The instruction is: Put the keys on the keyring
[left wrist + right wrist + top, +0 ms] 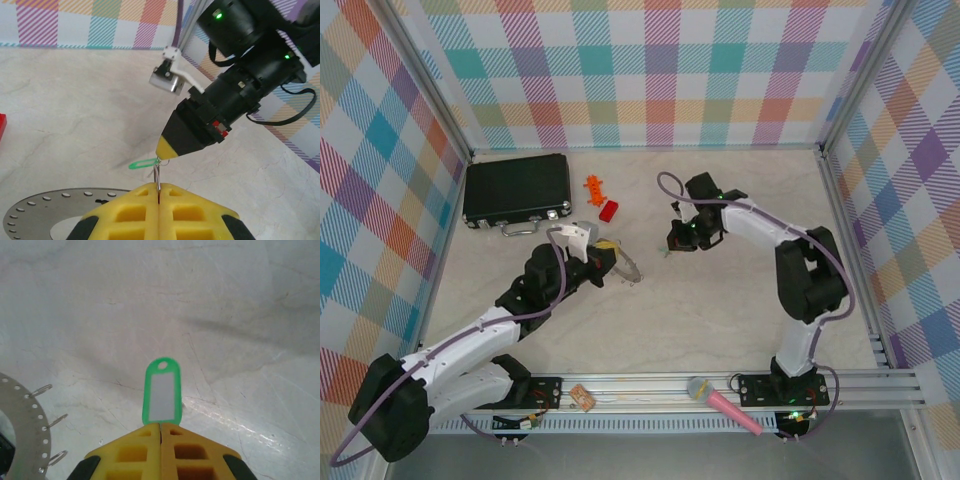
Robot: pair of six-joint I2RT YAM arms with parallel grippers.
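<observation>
Pale marbled table [720, 310], pastel plaid walls [650, 70] on three sides, an aluminium rail [650, 383] along the near edge. At the back left lay a black case [517, 187], with an orange toy [593, 185] and a red block [609, 210] just right of it. A pink microphone [725, 402] rested on the rail.

From above, the left gripper [603, 250] and the right gripper [674, 244] faced each other mid-table, the keyring [626, 268] just beside the left one; the key was too small to make out there.

The left wrist camera brought it closer. The left gripper [159, 189] was clamped on a thin wire [158, 179]; whose wire, I couldn't tell. The right gripper [167, 149] came in from the upper right, and the key [141, 164] was a green sliver at its tip, above the keyring [35, 212].

The right wrist camera gave the key [161, 395] face on: a green frame and white centre, pinched in the closed right gripper [161, 427], above bare table. The keyring [27, 415] showed holes and small wire loops [56, 421].
</observation>
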